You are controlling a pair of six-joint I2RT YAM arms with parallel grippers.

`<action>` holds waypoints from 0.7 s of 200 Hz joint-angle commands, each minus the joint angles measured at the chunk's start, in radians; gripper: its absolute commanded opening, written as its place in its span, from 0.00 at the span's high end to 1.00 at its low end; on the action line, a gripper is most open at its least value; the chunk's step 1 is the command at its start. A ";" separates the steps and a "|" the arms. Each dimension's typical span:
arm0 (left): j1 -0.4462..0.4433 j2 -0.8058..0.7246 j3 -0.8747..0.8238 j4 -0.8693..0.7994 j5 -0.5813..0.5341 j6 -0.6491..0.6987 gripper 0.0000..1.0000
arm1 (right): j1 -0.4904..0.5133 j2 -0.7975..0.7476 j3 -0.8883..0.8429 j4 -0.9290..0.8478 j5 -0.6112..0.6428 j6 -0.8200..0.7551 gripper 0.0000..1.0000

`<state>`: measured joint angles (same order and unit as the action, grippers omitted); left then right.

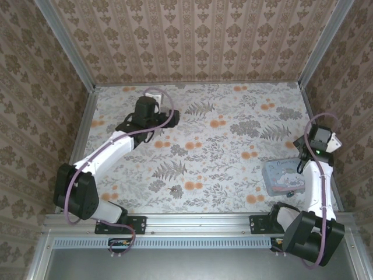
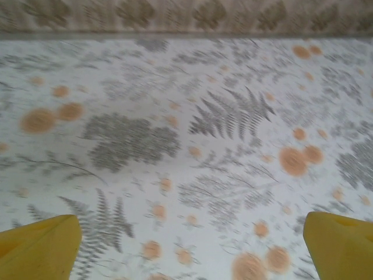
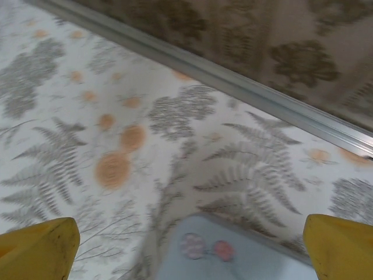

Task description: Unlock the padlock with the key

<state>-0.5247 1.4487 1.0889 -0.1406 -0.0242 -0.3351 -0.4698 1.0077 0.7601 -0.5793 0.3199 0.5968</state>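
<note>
My left gripper (image 2: 187, 236) hangs open over bare flowered tabletop at the far left (image 1: 147, 106), with nothing between its yellow fingertips (image 2: 44, 245). My right gripper (image 3: 189, 236) is open too, by the right wall (image 1: 319, 141), just above the far corner of a pale blue cartoon-printed tin (image 3: 245, 259). That closed tin (image 1: 284, 177) lies flat at the near right. A tiny pale object with a dark spot (image 1: 173, 189) lies near the front middle; it is too small to tell whether it is the key or the padlock.
The flowered table (image 1: 233, 116) is walled on three sides by patterned panels with metal rails (image 3: 245, 87). A metal rail runs along the near edge by the arm bases (image 1: 192, 223).
</note>
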 commanded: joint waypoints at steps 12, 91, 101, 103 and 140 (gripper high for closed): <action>-0.072 0.021 0.084 -0.049 0.036 -0.035 0.00 | -0.082 0.009 -0.021 -0.124 0.056 0.062 0.00; -0.118 0.030 0.159 -0.075 0.072 -0.061 0.00 | -0.136 0.007 -0.119 -0.058 -0.129 0.106 0.00; -0.121 0.033 0.166 -0.082 0.075 -0.060 0.00 | -0.136 -0.002 -0.134 -0.050 -0.157 0.116 0.01; -0.123 0.032 0.168 -0.084 0.075 -0.061 0.00 | -0.136 -0.005 -0.137 -0.046 -0.164 0.117 0.01; -0.133 0.036 0.175 -0.094 0.095 -0.083 0.00 | -0.130 -0.058 -0.215 0.013 -0.323 0.183 0.00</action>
<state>-0.6479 1.4773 1.2369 -0.2073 0.0422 -0.3866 -0.6052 0.9802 0.6071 -0.5842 0.1738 0.7052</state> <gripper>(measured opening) 0.999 0.995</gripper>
